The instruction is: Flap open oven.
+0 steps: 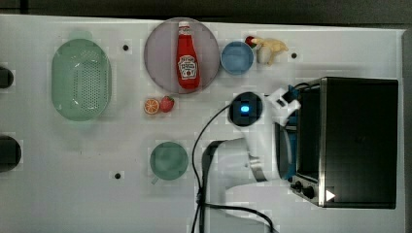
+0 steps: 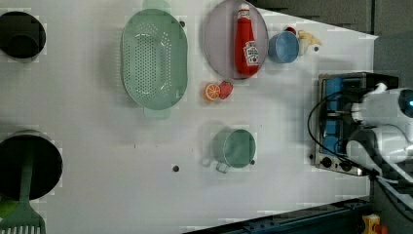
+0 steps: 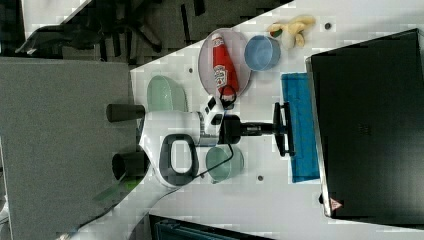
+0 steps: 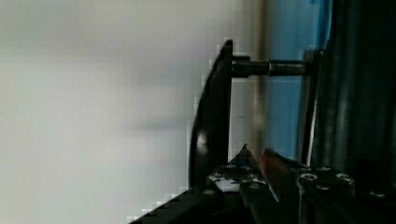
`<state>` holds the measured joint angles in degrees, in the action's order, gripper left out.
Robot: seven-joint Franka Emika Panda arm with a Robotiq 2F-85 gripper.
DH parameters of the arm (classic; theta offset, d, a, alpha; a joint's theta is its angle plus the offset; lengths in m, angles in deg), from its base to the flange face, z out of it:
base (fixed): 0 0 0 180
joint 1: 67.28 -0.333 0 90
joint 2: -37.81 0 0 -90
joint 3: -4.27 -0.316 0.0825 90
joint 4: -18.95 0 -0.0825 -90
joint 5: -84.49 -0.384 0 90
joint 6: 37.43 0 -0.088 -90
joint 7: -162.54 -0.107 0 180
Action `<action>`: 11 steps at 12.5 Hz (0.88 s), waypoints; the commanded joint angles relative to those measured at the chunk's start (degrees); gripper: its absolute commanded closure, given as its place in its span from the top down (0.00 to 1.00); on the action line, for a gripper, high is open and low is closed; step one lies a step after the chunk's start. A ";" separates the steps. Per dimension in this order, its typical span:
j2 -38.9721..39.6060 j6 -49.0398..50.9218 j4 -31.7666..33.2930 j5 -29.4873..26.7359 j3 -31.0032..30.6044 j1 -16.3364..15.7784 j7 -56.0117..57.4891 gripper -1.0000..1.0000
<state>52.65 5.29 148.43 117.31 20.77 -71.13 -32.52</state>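
Gripper [image 3: 283, 129] seemingly on oven [image 3: 370, 125] handle

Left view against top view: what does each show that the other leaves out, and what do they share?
The left view alone has a dark pot with a green spatula at the left view's lower left, plus a yellow and red button. The top view alone looks straight down on the oven's whole black top. Both share the green colander, the ketchup bottle on its plate, the blue bowl, the green cup and the oven's knobs.
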 commanded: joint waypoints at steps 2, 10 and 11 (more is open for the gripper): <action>6.41 0.14 0.18 9.42 -1.25 -6.24 -20.04 0.17; 17.55 2.41 -4.30 16.54 -1.10 -12.98 -29.30 0.17; 18.11 2.40 -4.65 16.51 -1.05 -13.12 -29.31 0.17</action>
<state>71.33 7.95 145.52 133.84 19.21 -84.07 -57.52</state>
